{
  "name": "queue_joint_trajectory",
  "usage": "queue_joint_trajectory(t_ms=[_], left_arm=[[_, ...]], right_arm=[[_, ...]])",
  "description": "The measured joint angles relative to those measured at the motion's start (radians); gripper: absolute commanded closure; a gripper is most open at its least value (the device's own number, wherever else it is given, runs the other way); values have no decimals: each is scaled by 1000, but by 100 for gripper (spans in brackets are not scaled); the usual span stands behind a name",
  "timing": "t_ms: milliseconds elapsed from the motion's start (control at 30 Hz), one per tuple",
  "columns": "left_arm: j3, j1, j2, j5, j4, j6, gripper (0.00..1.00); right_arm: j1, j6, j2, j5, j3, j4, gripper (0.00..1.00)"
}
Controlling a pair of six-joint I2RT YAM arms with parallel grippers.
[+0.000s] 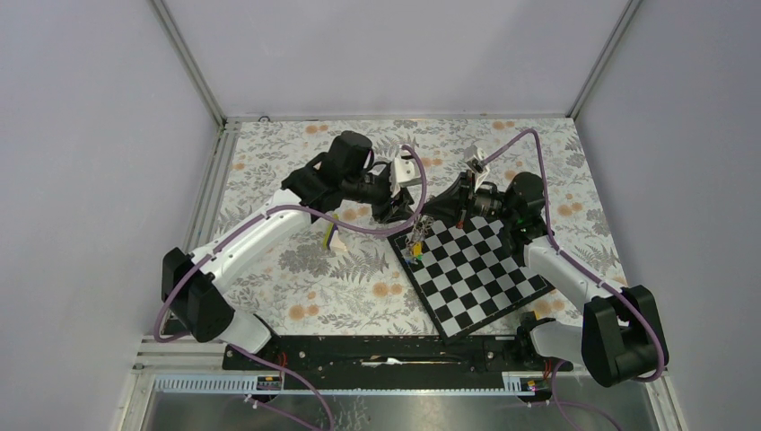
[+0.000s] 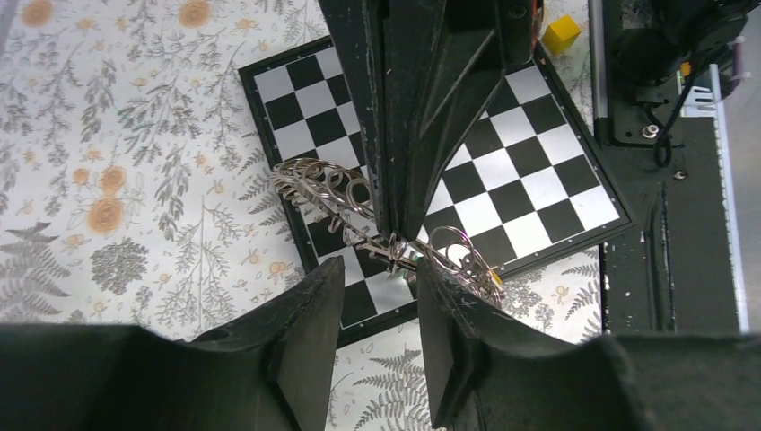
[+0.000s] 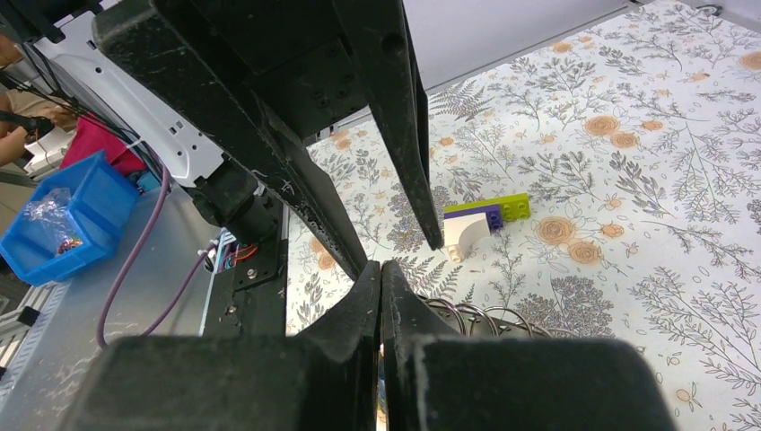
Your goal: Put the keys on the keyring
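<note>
The keyring (image 2: 325,186), a coil of silver wire loops, hangs over the far-left corner of the chessboard (image 2: 502,171). My right gripper (image 2: 395,235) reaches in from the side and is shut on the ring's middle. In the right wrist view its pads (image 3: 381,269) press together, with ring loops (image 3: 489,316) just behind them. My left gripper (image 2: 381,274) is closing on the ring, and its right finger (image 2: 449,305) touches the loops. Of the keys, only small green (image 2: 401,270) and yellow (image 2: 496,277) bits show on the ring. From above they appear as a coloured cluster (image 1: 414,254).
A lime-and-white wedge (image 3: 480,220) lies on the floral cloth left of the board, seen from above as well (image 1: 330,241). A small yellow block (image 2: 563,33) sits near the right arm's base. A blue bin (image 3: 67,211) stands off the table. Both arms crowd the board's far-left corner.
</note>
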Motion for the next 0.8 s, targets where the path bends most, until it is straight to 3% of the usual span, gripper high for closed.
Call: queue_joint_trajectory(t_ms=[267, 800], left_arm=[[2, 3, 26, 75, 0, -20, 67], [8, 6, 43, 108, -1, -29, 100]], right_arm=[[0, 0, -2, -1, -4, 5, 100], [0, 0, -3, -13, -6, 5, 100]])
